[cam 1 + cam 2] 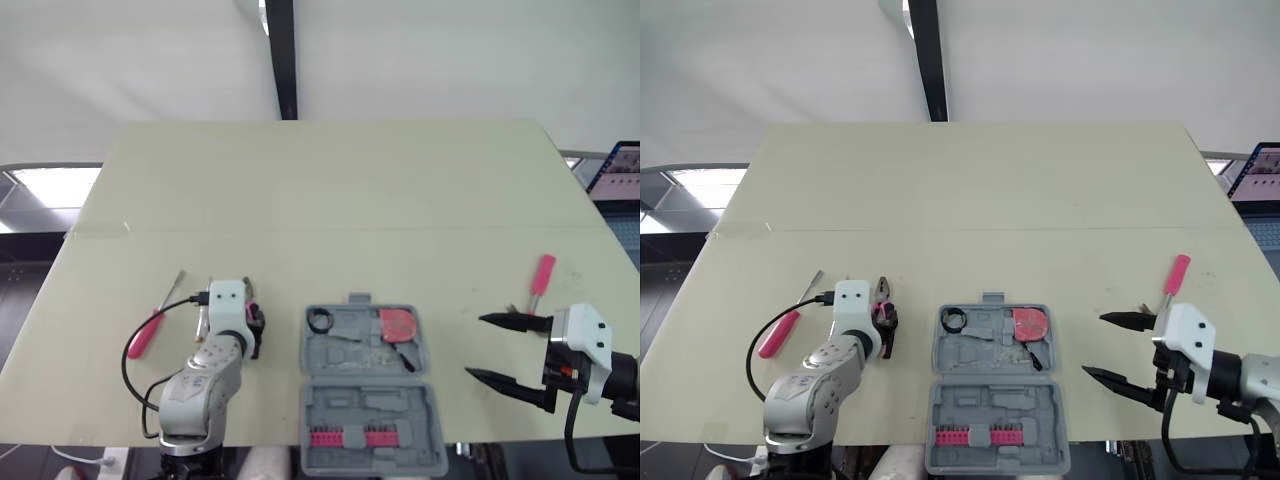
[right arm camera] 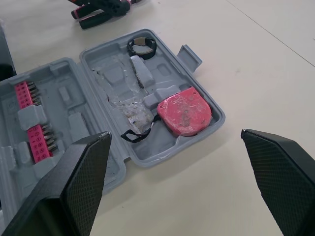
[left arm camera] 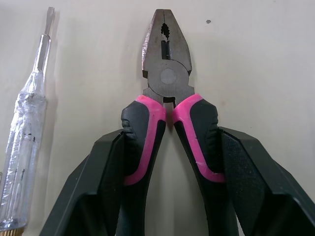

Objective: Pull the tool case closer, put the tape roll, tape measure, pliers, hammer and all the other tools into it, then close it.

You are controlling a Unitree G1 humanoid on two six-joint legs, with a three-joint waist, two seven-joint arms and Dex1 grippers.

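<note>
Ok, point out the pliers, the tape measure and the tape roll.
pliers point(image 3: 168, 76), left wrist view, on the round pivot.
tape measure point(image 2: 184, 116), right wrist view, on its pink top face.
tape roll point(image 2: 143, 52), right wrist view, on the black ring's near wall.

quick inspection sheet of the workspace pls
surface: beige table with a seam across it
job's things: open tool case at front centre holds tape roll and tape measure; pliers lie left of it; left screwdriver and hammer are out on the table
clutter: nothing seen
grippers: left gripper jaws closing on the pliers' handles; right gripper open, right of the case
cables: black cable loops beside the left arm
surroundings: black pole behind the table, screen far right
</note>
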